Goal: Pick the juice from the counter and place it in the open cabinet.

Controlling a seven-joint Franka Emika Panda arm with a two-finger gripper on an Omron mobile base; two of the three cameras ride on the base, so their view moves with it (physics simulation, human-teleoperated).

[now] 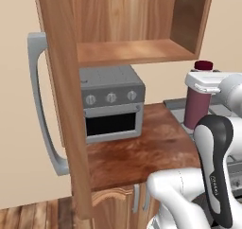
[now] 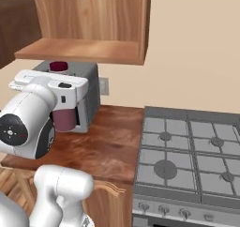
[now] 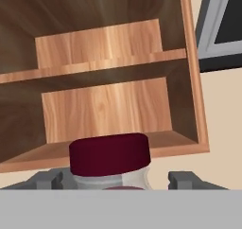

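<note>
My gripper [image 1: 202, 84] is shut on the juice [image 1: 197, 109], a maroon bottle with a dark cap, gripped just under the cap and held upright above the right end of the counter [image 1: 137, 154]. In the right base view the juice [image 2: 63, 119] hangs under the gripper [image 2: 52, 88], in front of the toaster oven, over the counter [image 2: 110, 148]. The hand view has the cap of the juice [image 3: 109, 153] between the fingertips [image 3: 45, 180]. The open cabinet [image 3: 104, 110] lies beyond it. Its lower shelf [image 1: 127, 50] is above and left of the bottle; the cabinet [image 2: 79, 50] is bare there.
A grey toaster oven [image 1: 111, 105] stands on the counter under the cabinet. The cabinet's open door [image 1: 64, 110] juts forward at the left, with a grey framed panel [image 1: 40, 105] beyond it. A gas stove [image 2: 187, 151] adjoins the counter on the right.
</note>
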